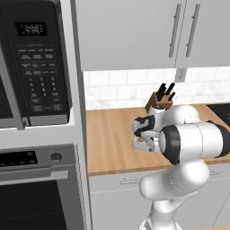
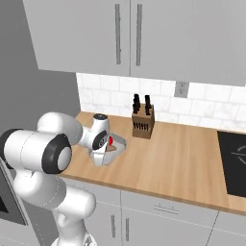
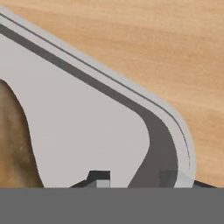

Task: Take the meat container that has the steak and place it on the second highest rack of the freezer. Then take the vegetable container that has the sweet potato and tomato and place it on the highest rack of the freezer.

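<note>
The vegetable container is a pale grey tray resting on the wooden counter. The red tomato sits in it. The tan-brown sweet potato lies on the tray floor at the left of the hand view. My gripper is down at the tray's near corner; one fingertip is inside the tray and the other is outside it, so the wall is pinched between them. The hand hides most of the tray in the left base view. The steak and the freezer are out of view.
A knife block stands at the back of the counter by the tiled wall. The black microwave and oven column rises left of the counter. A dark cooktop lies at the right. Upper cabinets hang overhead.
</note>
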You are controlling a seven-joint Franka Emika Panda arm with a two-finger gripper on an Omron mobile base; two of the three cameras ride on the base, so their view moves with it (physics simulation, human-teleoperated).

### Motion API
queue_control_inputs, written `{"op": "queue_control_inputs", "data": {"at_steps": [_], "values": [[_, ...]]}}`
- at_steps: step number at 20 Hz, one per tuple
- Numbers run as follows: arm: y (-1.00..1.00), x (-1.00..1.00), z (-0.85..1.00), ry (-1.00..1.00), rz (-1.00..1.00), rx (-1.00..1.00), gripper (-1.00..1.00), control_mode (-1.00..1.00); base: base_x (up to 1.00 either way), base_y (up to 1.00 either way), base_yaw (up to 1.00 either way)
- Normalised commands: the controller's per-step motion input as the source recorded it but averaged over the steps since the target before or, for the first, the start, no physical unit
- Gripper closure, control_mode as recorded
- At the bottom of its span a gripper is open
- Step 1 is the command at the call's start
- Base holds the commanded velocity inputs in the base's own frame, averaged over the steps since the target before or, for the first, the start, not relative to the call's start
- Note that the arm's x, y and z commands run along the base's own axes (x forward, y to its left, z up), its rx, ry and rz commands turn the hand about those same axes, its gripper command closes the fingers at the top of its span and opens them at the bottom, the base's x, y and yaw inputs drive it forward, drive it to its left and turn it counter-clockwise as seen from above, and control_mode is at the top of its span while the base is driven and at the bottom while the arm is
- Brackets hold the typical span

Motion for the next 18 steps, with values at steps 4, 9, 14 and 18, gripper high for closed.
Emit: {"op": "queue_control_inputs", "data": {"at_steps": [4,9,14,18], "values": [[0.00,0.00,-0.01,0.01,0.00,0.00,1.00,-1.00,0.00,0.00,0.00],[0.00,0.00,-0.02,0.04,0.00,0.00,1.00,-1.00,0.00,0.00,0.00],[-0.17,-0.03,0.00,0.00,0.05,0.00,1.00,-1.00,0.00,0.00,0.00],[-0.31,0.00,0.00,0.00,0.13,0.00,1.00,-1.00,0.00,0.00,0.00]]}}
